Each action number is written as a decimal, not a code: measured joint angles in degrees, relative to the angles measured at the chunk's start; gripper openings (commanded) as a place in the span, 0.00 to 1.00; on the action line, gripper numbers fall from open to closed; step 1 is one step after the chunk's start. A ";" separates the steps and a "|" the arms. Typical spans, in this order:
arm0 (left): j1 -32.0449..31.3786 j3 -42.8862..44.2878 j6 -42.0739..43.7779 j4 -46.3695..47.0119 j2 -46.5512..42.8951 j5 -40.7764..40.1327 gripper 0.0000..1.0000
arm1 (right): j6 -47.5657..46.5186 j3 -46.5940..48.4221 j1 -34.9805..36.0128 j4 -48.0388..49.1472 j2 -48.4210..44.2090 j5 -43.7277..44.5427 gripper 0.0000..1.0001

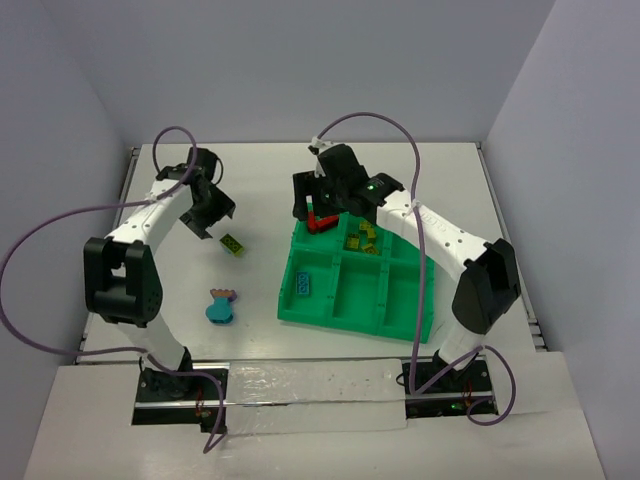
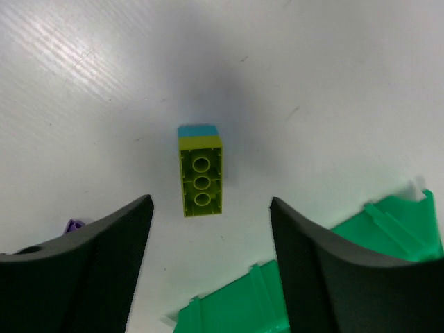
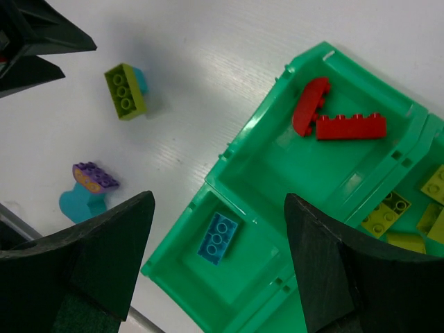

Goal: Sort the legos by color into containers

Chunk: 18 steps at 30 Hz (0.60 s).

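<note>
From above, the right tool covers part of the red bricks. The left wrist view cuts the tray at its lower edge; a purple brick barely peeks past a finger. Yellow-green bricks run off the right wrist view.

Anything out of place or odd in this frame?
Two mixed-colour clusters lie on the table left of the green tray: a yellow-green brick joined to a cyan one, and a purple-topped brick on a cyan piece. The tray sits askew to the table's edges.
</note>
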 measured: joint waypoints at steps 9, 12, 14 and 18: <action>-3.28 0.81 -1.15 -3.85 3.50 -3.95 0.81 | 0.03 -0.73 0.00 0.19 -1.52 -0.40 0.83; -3.42 0.84 -1.08 -3.84 4.54 -4.40 0.80 | 0.04 -0.74 0.00 0.30 -1.68 -0.64 0.83; -3.76 0.90 -0.85 -3.82 5.57 -4.68 0.79 | 0.05 -0.76 0.00 0.33 -1.68 -0.73 0.83; -4.68 0.92 -0.23 -3.76 7.35 -4.81 0.76 | 0.09 -0.77 0.00 0.35 -1.68 -1.16 0.83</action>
